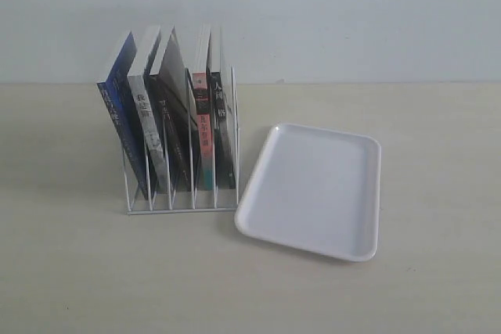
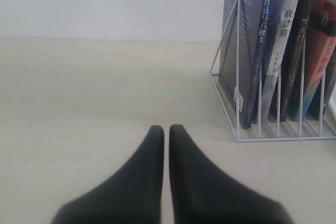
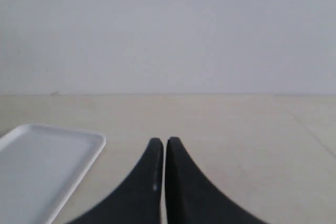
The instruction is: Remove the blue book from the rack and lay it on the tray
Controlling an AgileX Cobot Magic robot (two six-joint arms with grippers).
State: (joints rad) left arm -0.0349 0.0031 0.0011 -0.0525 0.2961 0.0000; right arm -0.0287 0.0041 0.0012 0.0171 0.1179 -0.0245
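The left pincer sits low over the pale counter, its two black fingers drawn together with only a thin slit between the tips, holding nothing; it points towards the back wall, with the rack ahead and off to one side, well apart from the tips; the right pincer is posed the same way, low and level, fingers together and empty, with a corner of the tray near it but not touching. In the exterior view the blue book stands in the end slot of the white wire rack, the slot farthest from the tray; it leans with its top tilted away from the tray, spine facing outward. The left wrist view shows that spine closer; white Chinese characters run down it, seemingly 月亮与六便士, with smaller print below too blurred to read. Its neighbour, a grey-white-spined book, carries dark characters beginning with 我; the rest I cannot make out; further along is a red-and-teal-spined book with dark characters too small to read. The tray lies flat on the counter just beside the rack; whether its rim touches the rack's base I cannot tell.
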